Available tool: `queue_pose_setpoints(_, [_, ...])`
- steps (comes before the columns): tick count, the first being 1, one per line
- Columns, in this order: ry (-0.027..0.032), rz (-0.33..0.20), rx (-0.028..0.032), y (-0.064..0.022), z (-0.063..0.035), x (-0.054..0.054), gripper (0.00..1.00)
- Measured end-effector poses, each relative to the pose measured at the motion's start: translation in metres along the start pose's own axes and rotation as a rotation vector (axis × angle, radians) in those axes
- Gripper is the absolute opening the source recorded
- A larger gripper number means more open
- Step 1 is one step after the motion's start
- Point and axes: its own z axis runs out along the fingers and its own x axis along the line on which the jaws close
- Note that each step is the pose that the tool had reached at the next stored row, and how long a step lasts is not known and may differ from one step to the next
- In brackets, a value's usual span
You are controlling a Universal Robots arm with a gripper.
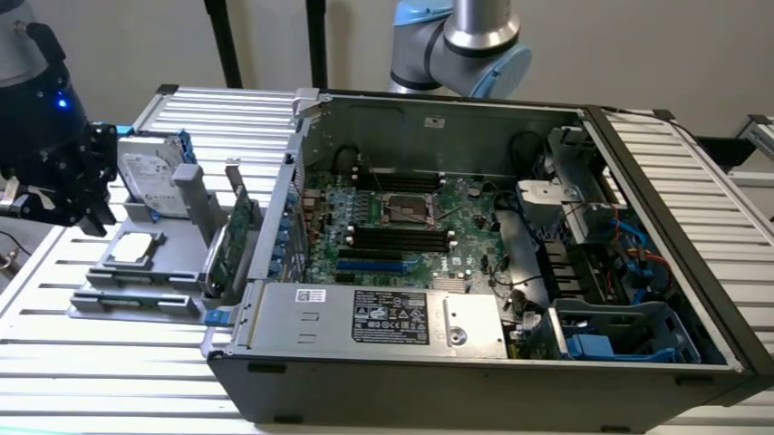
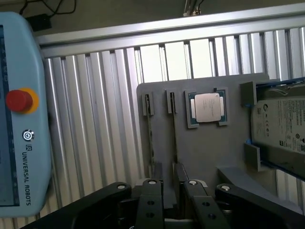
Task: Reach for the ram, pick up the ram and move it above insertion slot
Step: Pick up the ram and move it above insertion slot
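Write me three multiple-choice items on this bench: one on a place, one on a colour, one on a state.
1. Where does the processor chip lie? A) on the grey holder, between the thin boards and the hard drive; B) on the floor; C) in a person's hand.
2. What colour is the round button on the teach pendant? A) green; B) red; C) blue.
3. How is the gripper? A) shut on a thin board; B) open, holding nothing; C) shut on the hard drive.
Answers: 1 A, it sits in the holder's recess; 2 B, red on a yellow ring; 3 B, its fingers stand apart, gripping nothing.
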Motion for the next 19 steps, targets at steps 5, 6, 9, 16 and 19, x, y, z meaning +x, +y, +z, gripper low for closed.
queue_pose_setpoints(5, [0.0001, -0.006, 0.0001, -0.0006, 0.0091, 0.002, 0.26])
queue_pose_setpoints(6, [0.0002, -0.007, 0.0001, -0.0007, 0.0108, 0.002, 0.33])
queue_pose_setpoints(9, [0.0004, -0.011, 0.0001, -0.0011, 0.0163, 0.004, 0.33])
queue_pose_setpoints(16, [0.0008, -0.023, 0.0002, -0.0023, 0.0292, 0.009, 0.33])
queue_pose_setpoints(19, [0.001, -0.029, 0.0003, -0.0028, 0.0346, 0.011, 0.33])
